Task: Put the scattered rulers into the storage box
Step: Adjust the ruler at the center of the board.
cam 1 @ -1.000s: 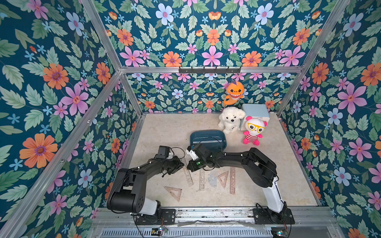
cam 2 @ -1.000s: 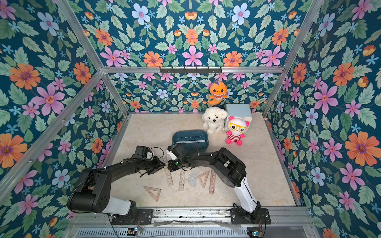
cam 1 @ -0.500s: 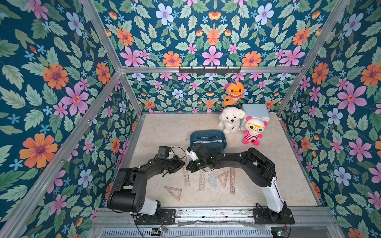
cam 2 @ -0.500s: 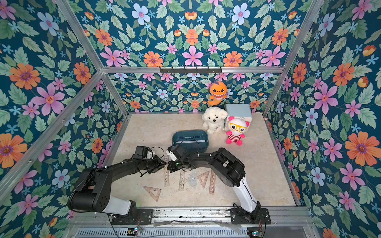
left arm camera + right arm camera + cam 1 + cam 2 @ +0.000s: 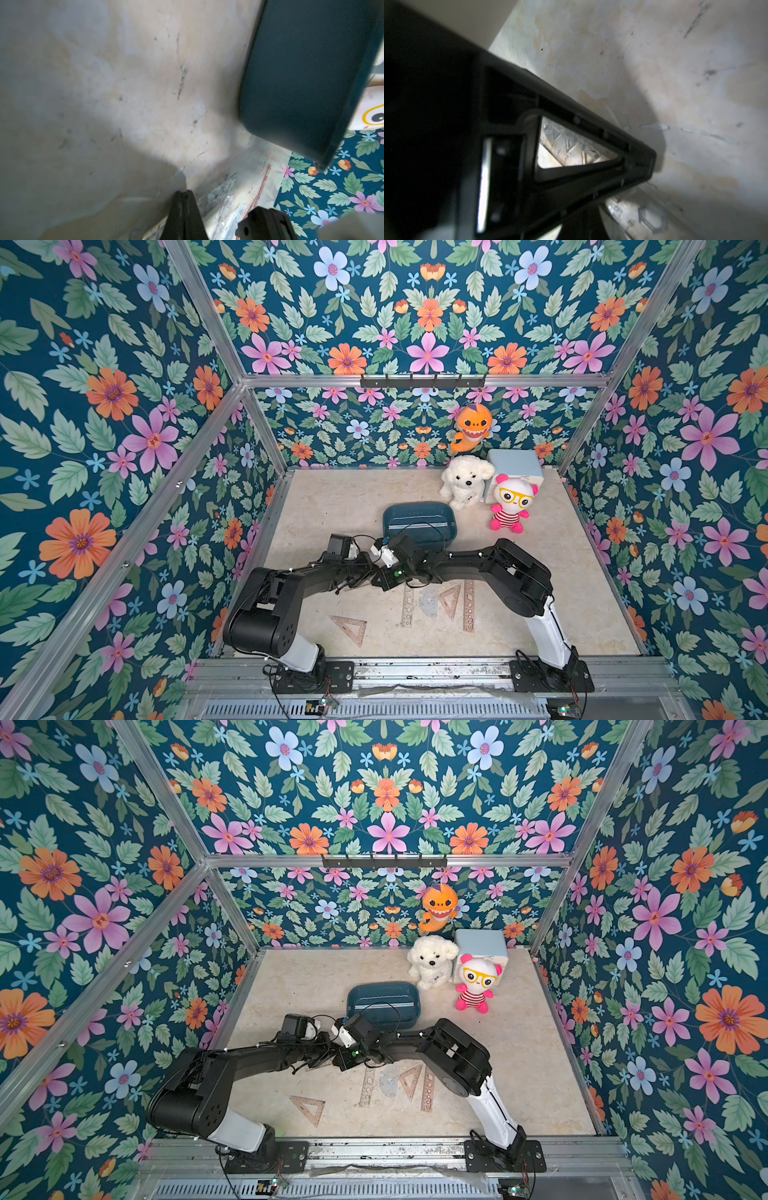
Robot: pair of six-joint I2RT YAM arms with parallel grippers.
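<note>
Wallpaper (image 5: 104, 406) with flowers surrounds scuffed beige tabletop (image 5: 332, 497).

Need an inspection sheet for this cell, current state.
Surface: beige table, scuffed.
Job's things: one ruler by the claws, none seen in the storage box; on the table a lone set square and a row: straight ruler, protractor, small set square, long ruler.
Clutter: white dog plush, pink doll, pale blue box; orange plush on the back wall.
Claws: left claw shut, right claw shut, tips close together; a held ruler cannot be confirmed.
Cables: black cable arcs over the box.
Surroundings: floral walls, aluminium frame.
</note>
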